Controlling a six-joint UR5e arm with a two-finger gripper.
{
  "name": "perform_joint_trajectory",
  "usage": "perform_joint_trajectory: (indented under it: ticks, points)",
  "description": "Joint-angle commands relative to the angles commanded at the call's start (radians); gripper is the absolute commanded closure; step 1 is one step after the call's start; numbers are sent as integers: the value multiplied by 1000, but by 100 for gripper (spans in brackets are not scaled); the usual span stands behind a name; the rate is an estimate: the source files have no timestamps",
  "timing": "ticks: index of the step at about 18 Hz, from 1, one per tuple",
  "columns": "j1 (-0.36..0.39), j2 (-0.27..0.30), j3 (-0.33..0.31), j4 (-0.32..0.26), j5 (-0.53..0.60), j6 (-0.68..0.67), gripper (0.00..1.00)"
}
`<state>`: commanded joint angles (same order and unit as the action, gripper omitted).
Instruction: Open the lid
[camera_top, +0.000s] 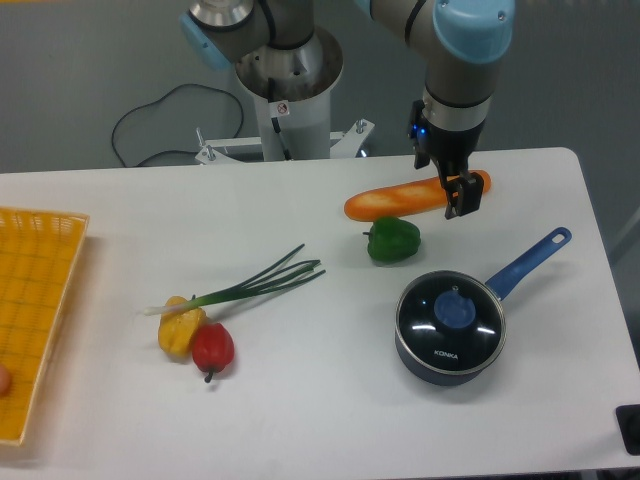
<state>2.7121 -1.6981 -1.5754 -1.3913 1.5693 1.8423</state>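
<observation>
The lid (450, 317) sits closed on a blue saucepan (523, 265) near the white table's (300, 400) right front edge. The gripper (455, 196) hangs above a baguette (400, 199), well behind the lid; its jaws are wide open.

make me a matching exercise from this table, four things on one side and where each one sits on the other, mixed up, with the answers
Things:
1. lid
2. green pepper
3. yellow basket
4. red pepper

Places:
A. at the table's left edge
B. touching the yellow pepper, near the spring onion
C. on the dark blue saucepan
D. just in front of the long bread loaf

Pairs: 1-C, 2-D, 3-A, 4-B
</observation>
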Motion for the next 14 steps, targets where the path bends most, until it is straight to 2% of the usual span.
perform_joint_trajectory:
  ticks: [5, 9, 11, 14]
  points:
    - [0, 3, -8, 2, 5, 0, 0]
    - [5, 14, -61, 8, -2, -2, 0]
    - [9, 14, -63, 6, 0, -6, 0]
    - [6, 14, -64, 6, 0, -76, 0]
